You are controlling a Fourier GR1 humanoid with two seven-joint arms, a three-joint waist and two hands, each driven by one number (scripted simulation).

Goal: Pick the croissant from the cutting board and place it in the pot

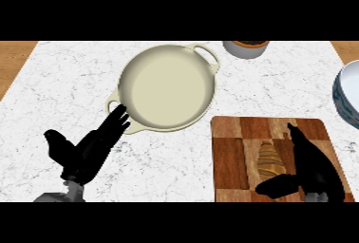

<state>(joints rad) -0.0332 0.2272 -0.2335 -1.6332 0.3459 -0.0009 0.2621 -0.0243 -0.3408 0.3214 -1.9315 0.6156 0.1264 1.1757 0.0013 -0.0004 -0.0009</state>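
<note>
A golden-brown croissant (270, 159) lies lengthwise on the checkered wooden cutting board (231, 142) at the lower right. My right hand (312, 163) hovers over the board just right of the croissant, fingers straight and pointing away, thumb (279, 185) stretched below the croissant's near end; it holds nothing. The cream pot (167, 88), with two small handles and nothing inside, stands at the upper middle of the counter. My left hand (88, 149) rests open at the lower left, its fingertips close to the pot's near-left handle.
A small bowl with a dark rim (246, 47) stands at the far edge, right of the pot. A white bowl with a blue-patterned outside (348, 92) is cut off by the right edge. The marble counter (70, 80) has wooden strips at both far corners.
</note>
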